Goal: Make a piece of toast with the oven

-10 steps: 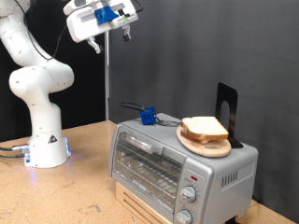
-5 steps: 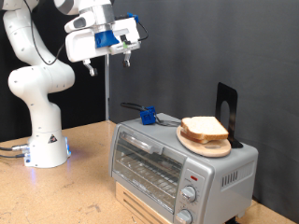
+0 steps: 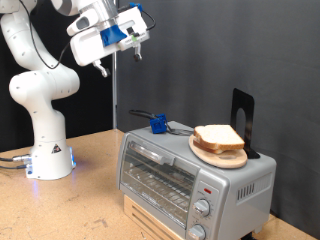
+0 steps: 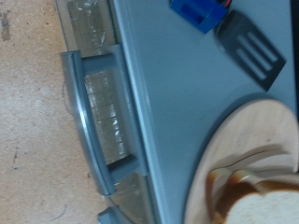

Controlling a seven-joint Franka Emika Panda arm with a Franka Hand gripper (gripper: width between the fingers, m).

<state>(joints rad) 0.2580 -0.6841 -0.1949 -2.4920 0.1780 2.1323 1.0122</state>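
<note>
Jaws high in the exterior view's upper left, at the end of the white arm (image 3: 40,85), hang in the air with nothing between them; they are spread wide open, and the fingers show as small dark tips under the blue-and-white hand. The gripper (image 3: 118,55) is well apart from everything below it.

Bread (image 3: 219,138) lies far down and toward the exterior view's right of the jaws, as a small stack of pale slices with tan crust on a round wooden board (image 3: 217,153); the top slice can be told apart from the stack. That board sits on top of the oven (image 3: 190,180), whose glass door is closed, with two knobs and a red light at its front. Also on the oven top are a blue block (image 3: 157,125) and a dark slotted spatula (image 4: 252,47).

The oven rests on a pale box on the brown wooden surface (image 3: 70,210). Behind everything hangs a black backdrop.
</note>
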